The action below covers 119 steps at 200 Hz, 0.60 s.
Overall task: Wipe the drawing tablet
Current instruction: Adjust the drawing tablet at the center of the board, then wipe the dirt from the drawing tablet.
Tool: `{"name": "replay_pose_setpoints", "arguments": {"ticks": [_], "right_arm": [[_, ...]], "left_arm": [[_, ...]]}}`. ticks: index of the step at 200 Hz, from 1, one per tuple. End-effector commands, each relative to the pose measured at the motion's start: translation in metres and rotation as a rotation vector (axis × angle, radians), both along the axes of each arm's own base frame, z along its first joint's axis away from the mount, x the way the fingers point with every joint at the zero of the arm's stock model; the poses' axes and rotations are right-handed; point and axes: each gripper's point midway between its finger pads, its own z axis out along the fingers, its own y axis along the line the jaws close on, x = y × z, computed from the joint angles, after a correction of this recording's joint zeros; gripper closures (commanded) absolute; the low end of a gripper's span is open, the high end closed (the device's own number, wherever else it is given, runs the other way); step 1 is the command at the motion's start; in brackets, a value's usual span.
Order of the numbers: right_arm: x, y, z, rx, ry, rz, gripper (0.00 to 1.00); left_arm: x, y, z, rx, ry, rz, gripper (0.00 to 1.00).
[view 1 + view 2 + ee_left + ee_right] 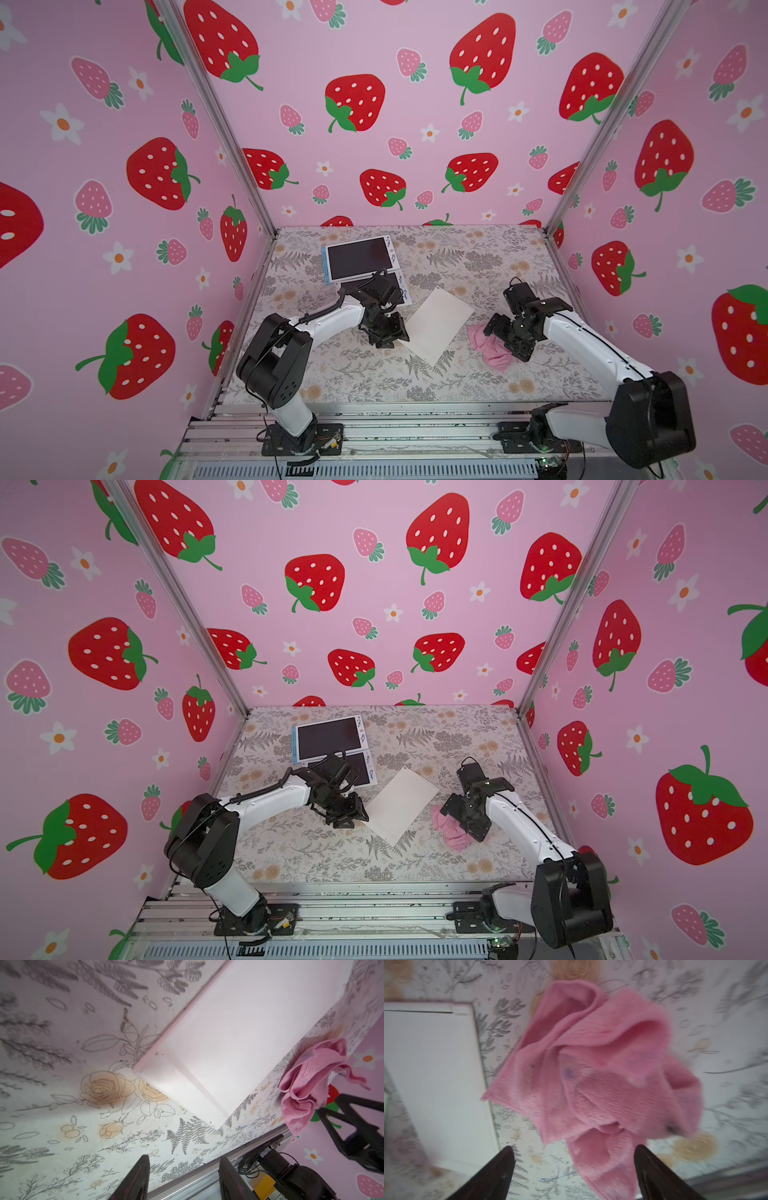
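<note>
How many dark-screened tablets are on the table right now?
2. One dark-screened tablet lies at the far left; the second tablet sits just nearer, mostly hidden by the left arm.

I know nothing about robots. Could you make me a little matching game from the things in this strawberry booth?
Things:
1 pink cloth
2 white tablet
3 dark-screen tablet
4 right end effector

Descriptions:
A open, holding nothing
B lying flat, in the middle
C farthest back
D crumpled beside the white tablet

Pairs: 1-D, 2-B, 3-C, 4-A
</note>
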Motion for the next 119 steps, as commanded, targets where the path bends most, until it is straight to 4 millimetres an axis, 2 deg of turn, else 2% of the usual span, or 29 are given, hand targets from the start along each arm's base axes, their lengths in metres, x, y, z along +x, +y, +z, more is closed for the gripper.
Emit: {"name": "replay_pose_setpoints", "arguments": {"ticks": [1, 22, 47, 71, 78, 86, 93, 107, 119], "right_arm": [[0.016, 0.005, -0.021, 0.106, -0.026, -0.062, 0.1], [0.028, 0.006, -0.035, 0.094, -0.013, -0.032, 0.13], [0.017, 0.004, -0.053, 0.06, 0.096, -0.033, 0.26], [0.011, 0.004, -0.065, 0.048, 0.122, -0.034, 0.47], [0.013, 0.007, -0.065, 0.058, 0.106, -0.031, 0.62], [0.02, 0.008, -0.059, 0.06, 0.067, -0.024, 0.86], [0.03, 0.01, -0.046, 0.046, 0.005, -0.003, 1.0], [0.055, 0.016, -0.01, -0.009, -0.159, 0.077, 1.0], [0.077, 0.032, 0.02, -0.017, -0.289, 0.167, 1.0]], "left_arm": [[-0.006, 0.0, -0.007, 0.032, 0.013, -0.02, 0.47], [-0.006, 0.0, -0.009, 0.044, 0.015, -0.027, 0.47], [-0.006, 0.005, -0.011, 0.083, 0.012, -0.03, 0.48], [-0.003, 0.008, -0.011, 0.11, 0.006, -0.023, 0.51], [-0.001, 0.007, -0.013, 0.113, 0.007, -0.02, 0.52], [0.001, 0.006, -0.014, 0.114, 0.005, -0.016, 0.54], [0.003, 0.005, -0.015, 0.119, 0.005, -0.015, 0.56], [0.009, 0.003, -0.017, 0.127, 0.0, -0.01, 0.57], [0.013, 0.001, -0.019, 0.134, 0.001, -0.003, 0.57]]}}
